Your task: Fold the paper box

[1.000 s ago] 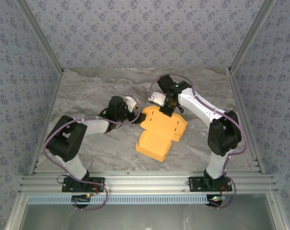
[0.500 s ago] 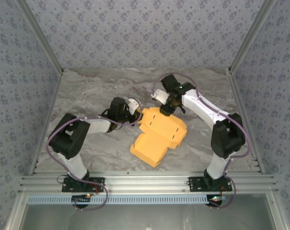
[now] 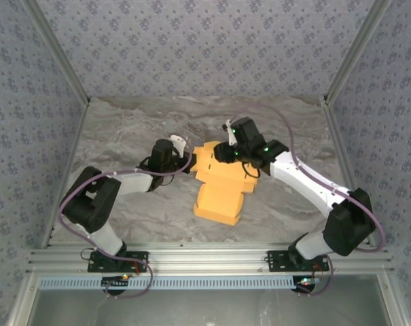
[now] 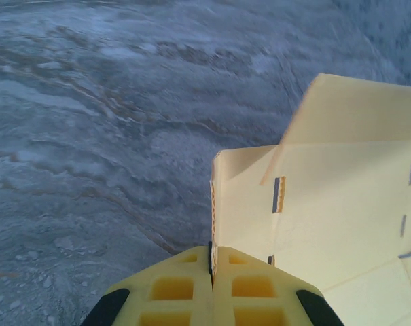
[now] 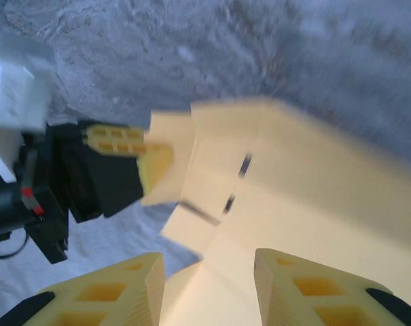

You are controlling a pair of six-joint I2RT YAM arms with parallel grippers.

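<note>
Left gripper [image 4: 212, 263] was pinched shut on a thin flap edge of the paper box [image 3: 219, 189], the creased sheet spreading ahead and to its right over the marbled surface [image 3: 123, 136]. Right gripper [image 5: 208, 272] stood partly open above a panel, the left gripper just beyond it.

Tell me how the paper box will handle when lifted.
The paper box looks thin and creased, so it would probably bend at its folds rather than lift rigid. Likely light: the left hand pinches just a thin flap edge.
</note>
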